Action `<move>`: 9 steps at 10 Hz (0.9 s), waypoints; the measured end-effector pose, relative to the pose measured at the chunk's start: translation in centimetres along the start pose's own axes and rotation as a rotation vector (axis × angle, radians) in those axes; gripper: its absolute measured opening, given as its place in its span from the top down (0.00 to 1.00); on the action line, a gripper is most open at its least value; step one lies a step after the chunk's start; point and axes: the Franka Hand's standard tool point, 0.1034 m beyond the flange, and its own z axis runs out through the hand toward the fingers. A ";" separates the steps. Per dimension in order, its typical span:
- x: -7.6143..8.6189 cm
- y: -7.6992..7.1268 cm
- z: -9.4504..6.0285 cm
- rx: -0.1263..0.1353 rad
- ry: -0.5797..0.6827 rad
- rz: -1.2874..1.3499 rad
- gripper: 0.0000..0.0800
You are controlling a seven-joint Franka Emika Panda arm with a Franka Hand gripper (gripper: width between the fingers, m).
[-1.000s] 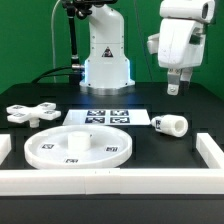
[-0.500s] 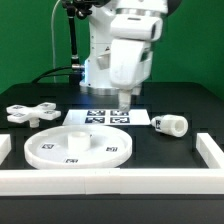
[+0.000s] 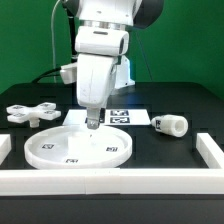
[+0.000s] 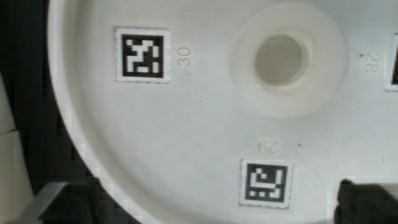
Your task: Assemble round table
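Observation:
The large rimmed round disc [image 3: 62,148] lies flat on the black table at the front, towards the exterior view's left. My gripper [image 3: 93,124] hangs just above the disc's far part, open and empty. In the wrist view the disc [image 4: 196,120] fills the picture, showing its centre hole [image 4: 285,60] and square tags. My gripper [image 4: 210,200] stands over the disc with its dark fingertips [image 4: 54,200] wide apart. The short cylindrical leg [image 3: 170,124] lies on its side at the exterior view's right. The cross-shaped base [image 3: 27,113] lies at the exterior view's left.
The marker board [image 3: 127,117] lies behind the disc, partly hidden by my arm. White border rails run along the front [image 3: 110,181] and the exterior view's right [image 3: 211,150]. The robot's base stands at the back.
My arm has swung from the exterior view's upper right, past the marker board, down to just above the disc. The disc, leg and base have not moved.

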 end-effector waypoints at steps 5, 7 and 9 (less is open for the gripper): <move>-1.3 -1.5 2.2 0.036 -0.004 -0.036 0.19; -1.5 -2.1 3.2 0.055 -0.006 -0.035 0.19; -2.1 -2.4 3.9 0.067 -0.009 -0.034 0.19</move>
